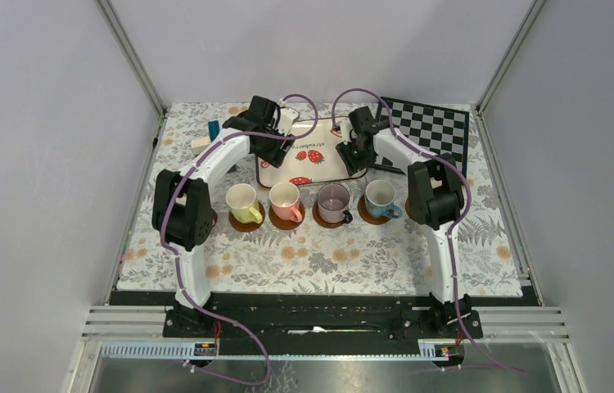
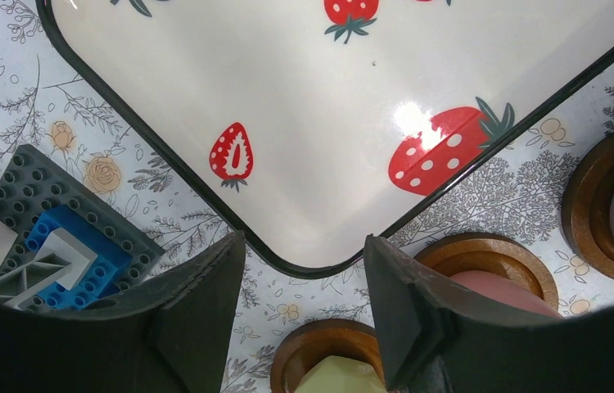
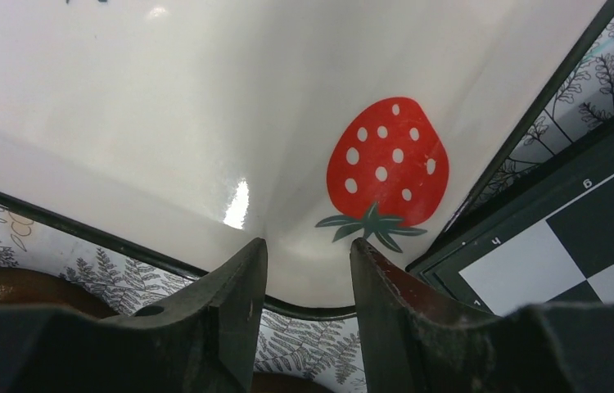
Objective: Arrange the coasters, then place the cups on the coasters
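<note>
While the floral desk [image 1: 328, 262] carries the strawberry tray [image 1: 328, 168] at upper centre of the frame, both arms reach over it: left fingers [image 2: 205, 295] and right fingers [image 3: 230, 303] are apart, nothing between them. Just below the tray, mid-frame, four cups [image 1: 334, 201] sit in a row, each on its own coaster [image 1: 246, 226].

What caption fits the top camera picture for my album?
Four cups sit on coasters in a row while the left hand hovers over the strawberry tray and the right hand is down at its corner.
</note>
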You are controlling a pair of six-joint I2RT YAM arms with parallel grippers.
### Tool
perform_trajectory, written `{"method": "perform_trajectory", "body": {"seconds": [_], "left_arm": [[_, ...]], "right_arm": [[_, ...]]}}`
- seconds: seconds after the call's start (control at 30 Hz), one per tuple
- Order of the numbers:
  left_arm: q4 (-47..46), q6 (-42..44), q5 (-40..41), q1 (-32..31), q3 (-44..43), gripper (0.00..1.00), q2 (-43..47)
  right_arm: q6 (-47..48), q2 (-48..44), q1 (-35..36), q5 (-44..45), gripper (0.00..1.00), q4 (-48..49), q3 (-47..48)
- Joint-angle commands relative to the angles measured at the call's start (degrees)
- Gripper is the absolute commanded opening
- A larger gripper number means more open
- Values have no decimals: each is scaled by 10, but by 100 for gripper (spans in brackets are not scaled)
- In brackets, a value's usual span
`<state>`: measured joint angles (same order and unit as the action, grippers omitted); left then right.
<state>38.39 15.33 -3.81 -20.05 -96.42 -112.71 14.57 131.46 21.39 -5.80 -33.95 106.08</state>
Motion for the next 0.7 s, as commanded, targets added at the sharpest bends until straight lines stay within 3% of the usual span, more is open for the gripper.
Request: {"method": "perform_trajectory", "body": {"seconds": [0.0, 0.67], "left_arm": [[-24, -7, -2, 4, -20, 61, 13], [-24, -14, -12, 6, -13, 63, 19]], "right_arm": [[8, -32, 1, 27, 49, -27, -32], [-13, -68, 18, -40, 48, -60, -66]]}}
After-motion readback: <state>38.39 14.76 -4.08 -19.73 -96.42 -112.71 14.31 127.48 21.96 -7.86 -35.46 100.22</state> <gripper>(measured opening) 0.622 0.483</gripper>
